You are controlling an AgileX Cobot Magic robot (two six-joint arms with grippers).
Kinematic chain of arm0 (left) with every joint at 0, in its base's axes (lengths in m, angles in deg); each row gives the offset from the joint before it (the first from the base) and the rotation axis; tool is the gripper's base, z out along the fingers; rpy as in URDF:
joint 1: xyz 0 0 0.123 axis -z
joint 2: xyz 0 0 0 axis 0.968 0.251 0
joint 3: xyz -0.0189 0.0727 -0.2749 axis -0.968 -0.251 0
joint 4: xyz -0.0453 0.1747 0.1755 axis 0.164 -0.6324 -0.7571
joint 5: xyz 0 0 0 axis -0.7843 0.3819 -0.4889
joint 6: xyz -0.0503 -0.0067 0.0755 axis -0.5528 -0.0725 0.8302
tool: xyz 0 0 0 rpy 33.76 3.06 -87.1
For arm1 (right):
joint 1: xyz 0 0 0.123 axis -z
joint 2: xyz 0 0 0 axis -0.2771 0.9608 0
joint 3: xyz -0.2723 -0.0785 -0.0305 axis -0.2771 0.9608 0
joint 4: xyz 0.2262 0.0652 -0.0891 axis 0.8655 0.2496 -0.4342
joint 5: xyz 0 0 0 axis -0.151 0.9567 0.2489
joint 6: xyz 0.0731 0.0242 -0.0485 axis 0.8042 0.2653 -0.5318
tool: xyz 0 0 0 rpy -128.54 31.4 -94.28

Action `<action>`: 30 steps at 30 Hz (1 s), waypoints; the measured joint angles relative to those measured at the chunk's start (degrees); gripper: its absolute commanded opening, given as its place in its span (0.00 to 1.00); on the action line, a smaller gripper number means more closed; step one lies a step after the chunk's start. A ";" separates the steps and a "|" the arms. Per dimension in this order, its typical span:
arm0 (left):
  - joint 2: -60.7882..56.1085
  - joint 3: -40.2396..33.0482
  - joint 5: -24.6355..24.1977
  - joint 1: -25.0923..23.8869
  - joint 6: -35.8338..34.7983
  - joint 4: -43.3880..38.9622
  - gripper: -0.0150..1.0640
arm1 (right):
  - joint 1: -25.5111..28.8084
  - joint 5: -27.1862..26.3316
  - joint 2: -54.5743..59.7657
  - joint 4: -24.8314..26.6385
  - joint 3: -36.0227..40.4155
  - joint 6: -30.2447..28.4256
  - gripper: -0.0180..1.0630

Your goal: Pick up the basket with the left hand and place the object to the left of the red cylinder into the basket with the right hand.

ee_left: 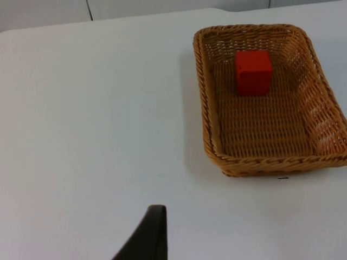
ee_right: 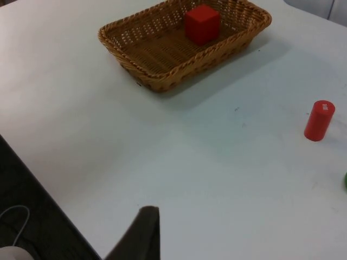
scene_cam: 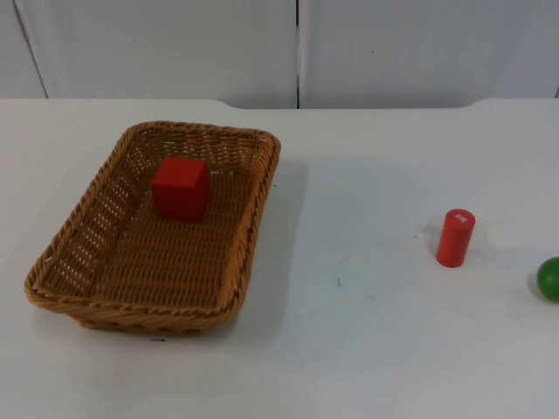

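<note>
A brown wicker basket (scene_cam: 140, 310) rests on the left half of the white table, with a red cube (scene_cam: 180, 188) inside near its far end. A red cylinder (scene_cam: 455, 237) stands upright on the right side, well apart from the basket. My left gripper (ee_left: 149, 233) hovers over bare table to one side of the basket (ee_left: 201, 97) and cube (ee_left: 253, 72), touching neither. My right gripper (ee_right: 142, 230) hangs high near the table's edge, far from the basket (ee_right: 162, 81), the cube (ee_right: 202, 24) and the cylinder (ee_right: 319, 120). Both arms are drawn back and hold nothing.
A green ball (scene_cam: 550, 279) lies at the far right, just right of the cylinder. The grey partition wall (scene_cam: 297, 52) closes off the back of the table. In the right wrist view the table's edge (ee_right: 49, 200) drops to dark floor.
</note>
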 measured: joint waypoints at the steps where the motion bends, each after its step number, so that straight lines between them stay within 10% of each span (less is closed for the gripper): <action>1: 0.00 0.00 0.00 0.00 0.00 0.00 0.99 | 0.00 0.00 0.00 0.00 0.00 0.00 0.99; 21: 0.00 0.00 0.10 0.00 0.00 0.00 0.99 | 0.00 0.00 0.00 0.04 0.00 0.00 0.99; 30: 0.00 0.00 0.10 0.00 0.00 0.00 0.99 | 10.00 0.00 0.00 0.04 0.00 0.00 0.99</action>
